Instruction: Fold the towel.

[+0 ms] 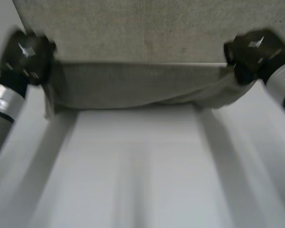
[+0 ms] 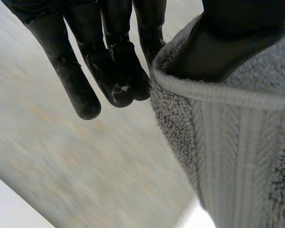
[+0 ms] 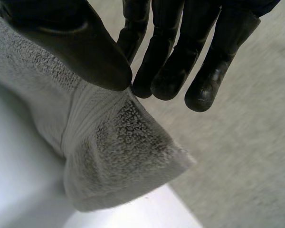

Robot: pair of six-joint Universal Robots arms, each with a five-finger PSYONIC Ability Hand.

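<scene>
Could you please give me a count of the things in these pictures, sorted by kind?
grey towel: 1
black robot hands: 2, the left hand and the right hand, each pinching an upper corner of the towel
white table: 1
Total: 4

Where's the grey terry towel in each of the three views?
Head view: grey terry towel strung between left hand and right hand.
Left wrist view: towel pinched under the left thumb, beside the fingers.
Right wrist view: its corner pinched under the right thumb.
Shared landmark: the white table under the lifted edge.
</scene>
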